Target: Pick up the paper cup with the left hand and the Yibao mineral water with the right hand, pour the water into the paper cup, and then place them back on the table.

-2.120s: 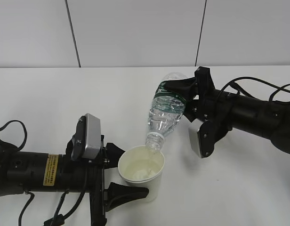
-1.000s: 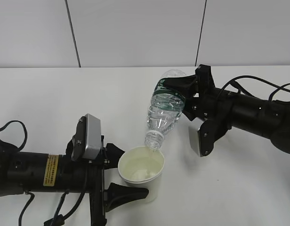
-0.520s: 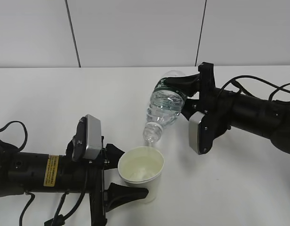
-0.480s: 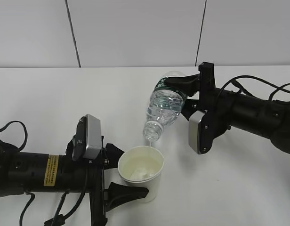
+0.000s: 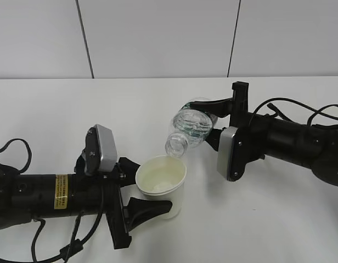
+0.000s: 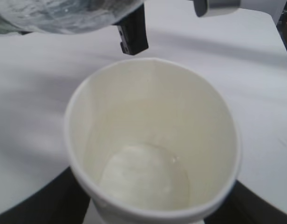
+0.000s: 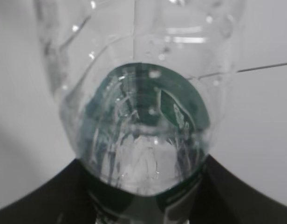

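My left gripper [image 5: 139, 192], on the yellow-labelled arm, is shut on the cream paper cup [image 5: 161, 189], which stands upright with a little water at its bottom [image 6: 146, 179]. My right gripper [image 5: 213, 123] is shut on the clear Yibao mineral water bottle [image 5: 190, 127]. The bottle lies roughly level, its open neck [image 5: 176, 145] pointing left just above the cup's far rim. No stream shows. In the right wrist view the bottle's body [image 7: 143, 135] fills the frame between the black fingers. The bottle's side crosses the top of the left wrist view [image 6: 64, 14].
The white table [image 5: 65, 115] spreads all around both arms. A grey panelled wall [image 5: 158, 38] stands behind its far edge. Black cables [image 5: 300, 107] trail over the right arm.
The bottle has tipped back from a steep downward pour to roughly level, and its neck has risen. The thin stream has stopped. The left gripper and cup have shifted slightly towards the wall.
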